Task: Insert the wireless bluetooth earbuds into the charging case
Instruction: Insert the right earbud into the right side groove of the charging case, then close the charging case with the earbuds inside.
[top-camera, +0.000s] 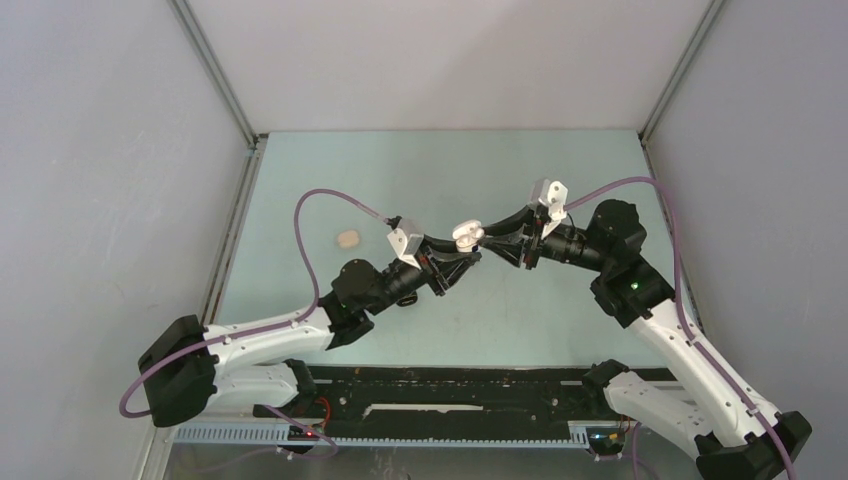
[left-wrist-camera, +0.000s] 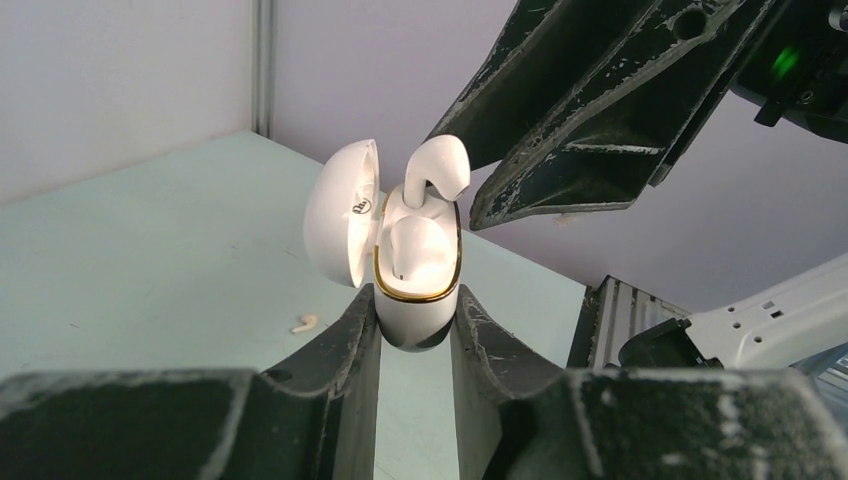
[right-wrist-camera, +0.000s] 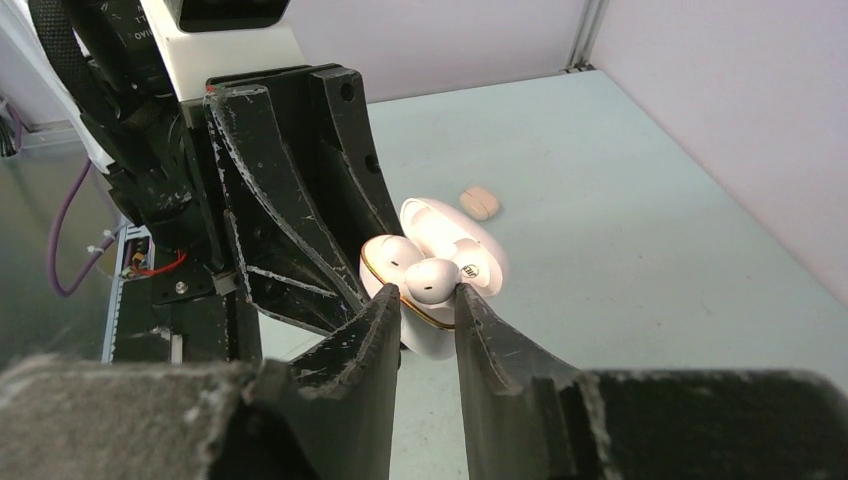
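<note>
Between the fingertips of the left gripper sits the charging case, white with a gold rim. It is clamped at its lower body and held clear of the table, with its lid hinged open to one side. Inside the case, the seated earbud, white, lies down in its well. Next to it the raised earbud, also white, stands stem-down in the other well, its head proud of the gold rim and not fully home. Opposite the case from the left arm, the right gripper faces it. In its own wrist view the raised earbud's head sits right at the narrow gap between the two fingertips. Whether the pads press on the head or only flank it: cannot tell. In the left wrist view the right fingers hang just beside and above the raised earbud. In the top view both arms meet over mid-table with the case between the two grippers. Well apart from the case, on the left arm's side, a beige rounded object lies on the table; its kind is not resolvable. A tiny white fleck lies on the table near the case, on its lid side.
</note>
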